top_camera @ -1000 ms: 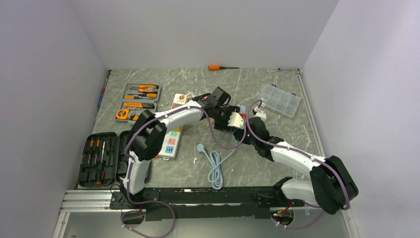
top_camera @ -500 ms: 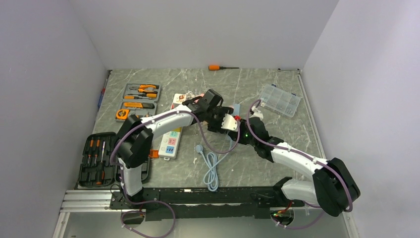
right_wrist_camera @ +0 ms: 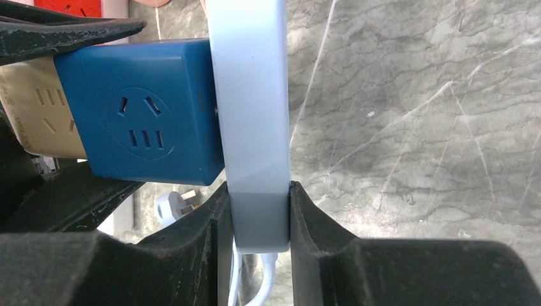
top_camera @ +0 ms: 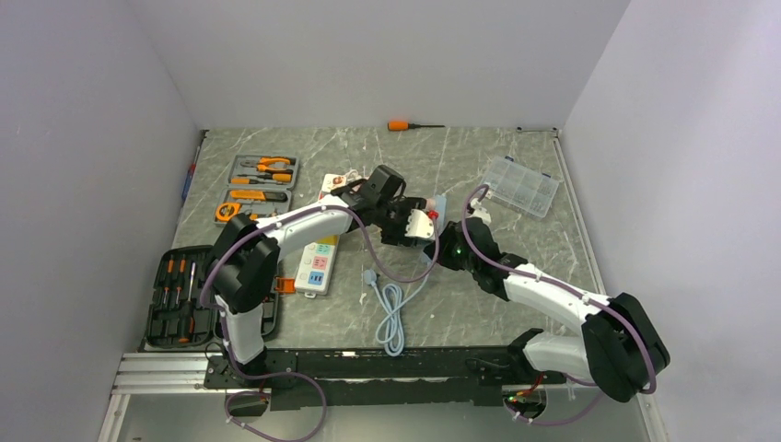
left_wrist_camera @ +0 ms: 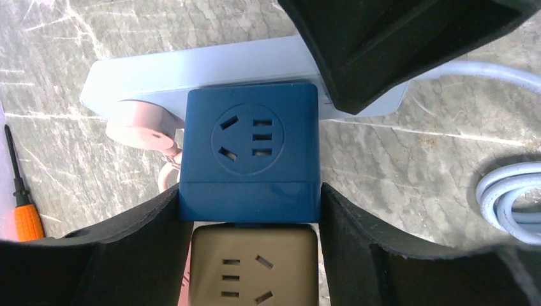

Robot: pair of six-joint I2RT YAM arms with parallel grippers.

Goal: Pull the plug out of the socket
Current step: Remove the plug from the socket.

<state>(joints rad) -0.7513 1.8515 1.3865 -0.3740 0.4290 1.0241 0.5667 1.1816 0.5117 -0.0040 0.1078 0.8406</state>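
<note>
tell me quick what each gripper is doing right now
left gripper: closed on the blue cube plug
right gripper: closed on the light-blue strip

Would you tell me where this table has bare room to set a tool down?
Bare: the far stretch between the orange-handled screwdriver and the clear plastic compartment box; also the near patch between the coiled grey cable and the right arm. Crowded: the left, with grey tool trays, black screwdriver case and long white power strip.
</note>
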